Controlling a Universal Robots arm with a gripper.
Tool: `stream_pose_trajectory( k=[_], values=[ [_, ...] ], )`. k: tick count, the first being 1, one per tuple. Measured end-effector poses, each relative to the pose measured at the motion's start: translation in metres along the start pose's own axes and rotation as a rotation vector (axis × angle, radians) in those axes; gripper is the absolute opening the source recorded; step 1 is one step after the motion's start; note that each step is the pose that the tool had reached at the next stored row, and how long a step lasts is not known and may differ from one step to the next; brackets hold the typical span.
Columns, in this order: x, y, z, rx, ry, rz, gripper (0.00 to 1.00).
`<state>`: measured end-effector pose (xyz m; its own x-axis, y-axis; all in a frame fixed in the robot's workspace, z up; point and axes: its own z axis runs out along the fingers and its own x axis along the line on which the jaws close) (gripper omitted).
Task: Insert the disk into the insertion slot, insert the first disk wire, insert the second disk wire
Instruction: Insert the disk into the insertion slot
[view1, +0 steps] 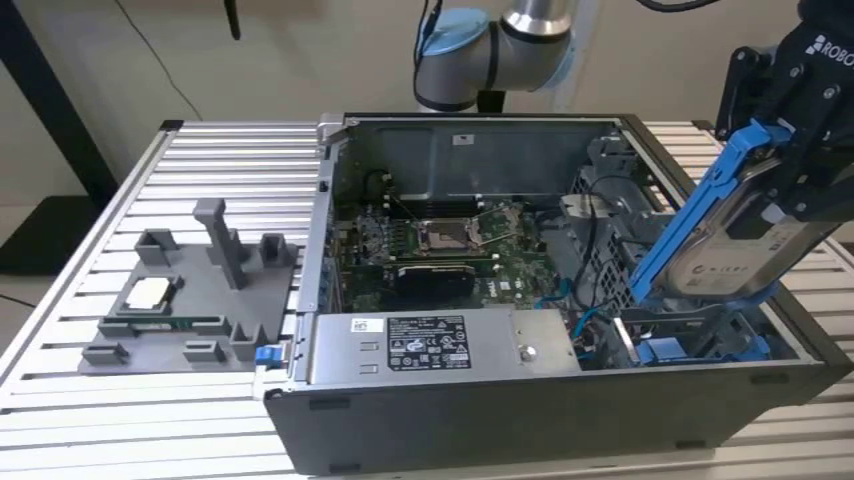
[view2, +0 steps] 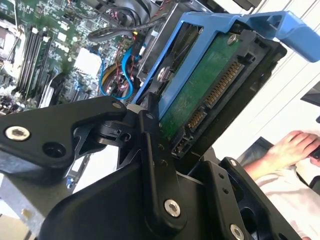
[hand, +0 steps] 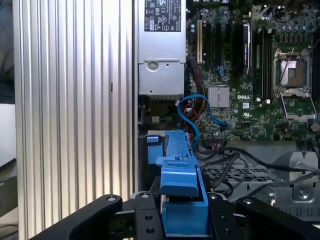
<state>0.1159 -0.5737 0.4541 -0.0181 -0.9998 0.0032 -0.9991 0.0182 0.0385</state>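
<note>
Exterior view: holding the disk (view1: 727, 245) steeply tilted in the gripper (view1: 785, 165), closed on its upper end, lower edge at the insertion slot (view1: 694, 335), the exterior view's right. Second wrist view: clamping the disk (view2: 210, 85) near its connector edge. First wrist view: likely worth squaring the disk (hand: 182, 195) with the slot rails while lowering.

Soft, even indoor light. Glare streaks the ribbed surface (hand: 75, 100); the background behind the disk (view2: 200, 85) washes out white.
</note>
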Motion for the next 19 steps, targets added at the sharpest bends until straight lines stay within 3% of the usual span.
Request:
stream_pose_trajectory(
  k=[11, 19],
  values=[
    [0.0, -0.0008, 0.0106, 0.0, -0.0033, 0.0, 0.33],
    [-0.0001, -0.0023, 0.0229, 0.0016, -0.0075, -0.001, 0.33]
  ],
)
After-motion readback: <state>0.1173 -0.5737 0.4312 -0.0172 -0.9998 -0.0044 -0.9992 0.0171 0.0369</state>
